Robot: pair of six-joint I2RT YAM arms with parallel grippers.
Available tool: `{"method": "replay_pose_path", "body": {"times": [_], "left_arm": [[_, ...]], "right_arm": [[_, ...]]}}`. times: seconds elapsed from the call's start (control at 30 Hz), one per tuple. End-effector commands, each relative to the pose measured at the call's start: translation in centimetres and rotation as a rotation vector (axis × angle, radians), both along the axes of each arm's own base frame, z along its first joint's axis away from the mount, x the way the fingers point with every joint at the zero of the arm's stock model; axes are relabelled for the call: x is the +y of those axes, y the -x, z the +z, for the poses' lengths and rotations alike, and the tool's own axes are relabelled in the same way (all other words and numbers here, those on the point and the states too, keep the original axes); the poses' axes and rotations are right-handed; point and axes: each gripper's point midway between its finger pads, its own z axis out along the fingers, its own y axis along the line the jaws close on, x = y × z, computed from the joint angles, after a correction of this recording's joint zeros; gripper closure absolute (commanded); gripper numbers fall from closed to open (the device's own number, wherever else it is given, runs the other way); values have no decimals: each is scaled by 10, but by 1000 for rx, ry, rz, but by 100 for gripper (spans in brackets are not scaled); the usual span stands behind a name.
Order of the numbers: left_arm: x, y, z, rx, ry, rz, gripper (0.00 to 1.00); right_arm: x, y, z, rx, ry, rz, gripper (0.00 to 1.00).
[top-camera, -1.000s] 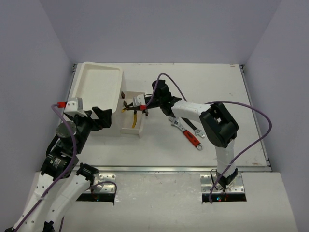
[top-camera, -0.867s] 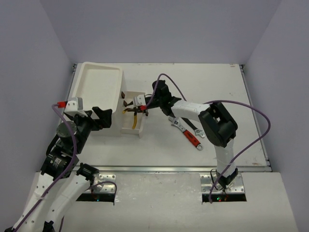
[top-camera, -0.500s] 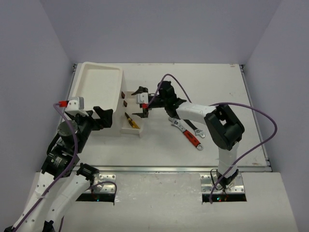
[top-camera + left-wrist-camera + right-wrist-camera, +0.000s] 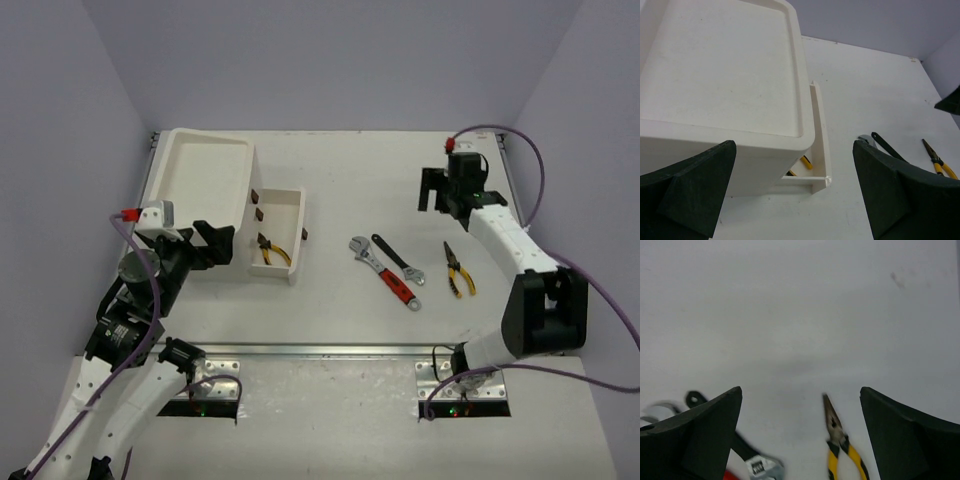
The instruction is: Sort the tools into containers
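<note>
Left tool [image 4: 213,246] released, empty, near side of box [image 4: 170,140]. Pulled-out drawer [image 4: 298,232] right of box holds pliers [image 4: 268,250]. Red wrench [image 4: 392,280], black wrench [image 4: 398,259] and loose pliers [image 4: 458,270] on surface, well right of box. Right tool [image 4: 436,198] released, empty, beyond them. Risk: wrenches lie just beside each other, so your grab may catch both.

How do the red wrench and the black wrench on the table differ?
Colour: the red wrench has a red handle and a silver head, while the black wrench is dark along its handle.
Length: the red wrench is longer than the black wrench.
Place: the red wrench lies left of the black wrench, nearer the open drawer.
Shared: both lie flat on the table, side by side and slanted the same way.
</note>
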Motion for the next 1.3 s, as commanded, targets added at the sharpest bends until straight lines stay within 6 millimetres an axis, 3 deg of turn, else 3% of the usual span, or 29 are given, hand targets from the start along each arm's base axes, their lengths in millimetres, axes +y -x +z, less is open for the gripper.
{"method": "replay_pose_path", "body": {"times": [0.0,0.23,0.33,0.5,0.77,0.8,0.87,0.93,1.03,1.1,1.13,1.2,1.27], "left_arm": [[-3,-2,12,-51,7,-22,0],[-9,-5,6,-24,-1,-45,0],[-7,-3,9,-39,2,-37,0],[-5,-2,10,-45,5,-30,0],[-2,-3,9,-40,3,-10,0],[-2,-3,9,-39,2,-10,0],[-2,-3,8,-37,2,-8,0],[-1,-3,9,-37,1,-5,0],[0,-3,9,-38,2,2,0],[2,-4,9,-36,2,16,0],[3,-5,9,-33,2,23,0],[6,-6,9,-30,2,43,0],[9,-6,9,-31,4,61,0]], "right_arm": [[-50,78,-49,185,-21,-253,4],[-76,119,-84,304,62,-349,17],[-55,130,-102,358,-26,-264,50],[-53,141,-122,425,-24,-252,58],[-41,142,-156,565,-62,-196,70],[-37,141,-159,578,-78,-183,73],[-34,139,-161,585,-97,-172,90],[-35,135,-154,560,-94,-178,100],[-38,126,-133,472,-88,-204,100],[-30,109,-95,333,-85,-183,100],[-17,100,-76,262,-91,-149,100],[28,79,-34,120,-142,-10,100],[94,68,-2,53,-329,196,100]]}}
